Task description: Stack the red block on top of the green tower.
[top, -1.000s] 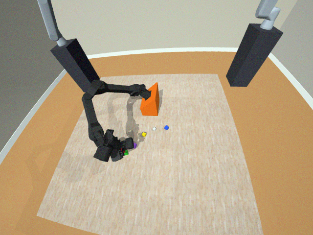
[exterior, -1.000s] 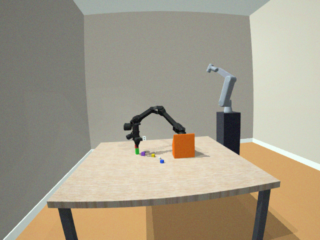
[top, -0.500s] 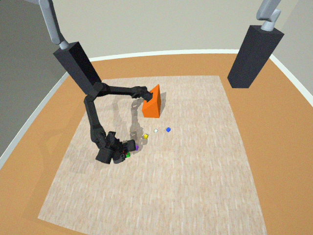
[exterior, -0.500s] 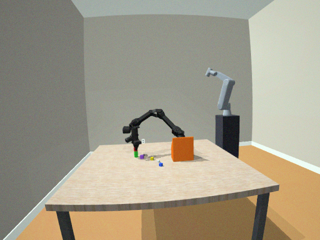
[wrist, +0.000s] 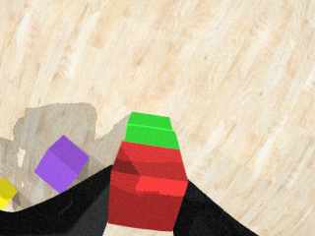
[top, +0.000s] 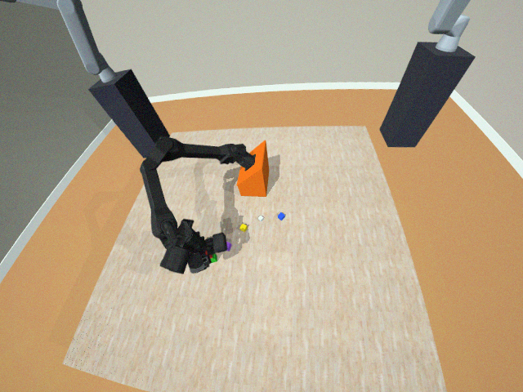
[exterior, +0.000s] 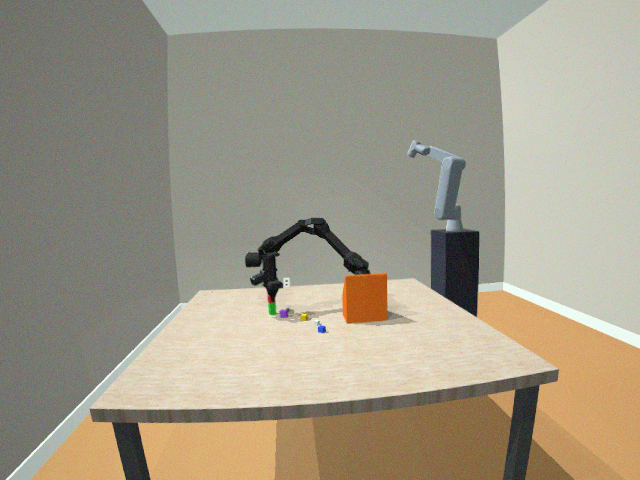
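Note:
The green tower point(top: 214, 258) point(exterior: 271, 308) point(wrist: 152, 136) stands upright on the table. The red block point(exterior: 270, 298) point(wrist: 148, 197) is directly above the tower, level, and looks in line with it in the exterior view. No gap shows between them there; whether they touch cannot be told for certain. My gripper point(exterior: 271, 298) point(wrist: 146, 178) is shut on the red block, a black finger on each side. In the top view the gripper and arm hide most of the red block and part of the tower.
A purple block point(top: 228, 246) point(exterior: 283, 313) point(wrist: 61, 164) lies close beside the tower. Farther along are a yellow block point(top: 243, 227) point(exterior: 303, 317) point(wrist: 6, 193), a small white block point(top: 260, 218) point(exterior: 316, 322) and a blue block point(top: 281, 216) point(exterior: 321, 329). A large orange wedge point(top: 257, 181) point(exterior: 366, 298) stands near the arm's base.

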Available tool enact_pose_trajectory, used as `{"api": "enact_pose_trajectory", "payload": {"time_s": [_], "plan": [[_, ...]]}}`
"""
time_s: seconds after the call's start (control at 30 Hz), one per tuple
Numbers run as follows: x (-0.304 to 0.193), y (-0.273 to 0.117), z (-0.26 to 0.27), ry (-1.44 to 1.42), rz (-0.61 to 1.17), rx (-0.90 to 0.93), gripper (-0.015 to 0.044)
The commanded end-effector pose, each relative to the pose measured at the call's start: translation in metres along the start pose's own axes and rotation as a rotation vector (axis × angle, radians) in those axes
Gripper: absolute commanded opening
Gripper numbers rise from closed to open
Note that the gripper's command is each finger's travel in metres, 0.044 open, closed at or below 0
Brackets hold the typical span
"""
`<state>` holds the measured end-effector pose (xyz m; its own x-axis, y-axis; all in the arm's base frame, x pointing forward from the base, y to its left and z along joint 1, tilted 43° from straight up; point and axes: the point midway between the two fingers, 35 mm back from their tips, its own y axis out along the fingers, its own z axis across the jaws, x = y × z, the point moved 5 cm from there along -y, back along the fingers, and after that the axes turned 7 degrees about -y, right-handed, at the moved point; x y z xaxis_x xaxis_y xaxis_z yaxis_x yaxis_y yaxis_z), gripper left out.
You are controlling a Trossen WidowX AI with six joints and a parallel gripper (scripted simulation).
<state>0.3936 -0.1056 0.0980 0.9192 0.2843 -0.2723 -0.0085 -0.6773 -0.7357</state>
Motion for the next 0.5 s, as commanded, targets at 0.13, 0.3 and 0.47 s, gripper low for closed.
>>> {"api": "enact_pose_trajectory", "payload": {"time_s": [0.13, 0.3, 0.47], "plan": [[0.0000, 0.0000, 0.0000, 0.000, 0.000, 0.000, 0.0131], [0.0000, 0.0000, 0.0000, 0.000, 0.000, 0.000, 0.0262], [0.0000, 0.0000, 0.0000, 0.000, 0.000, 0.000, 0.0394]]}}
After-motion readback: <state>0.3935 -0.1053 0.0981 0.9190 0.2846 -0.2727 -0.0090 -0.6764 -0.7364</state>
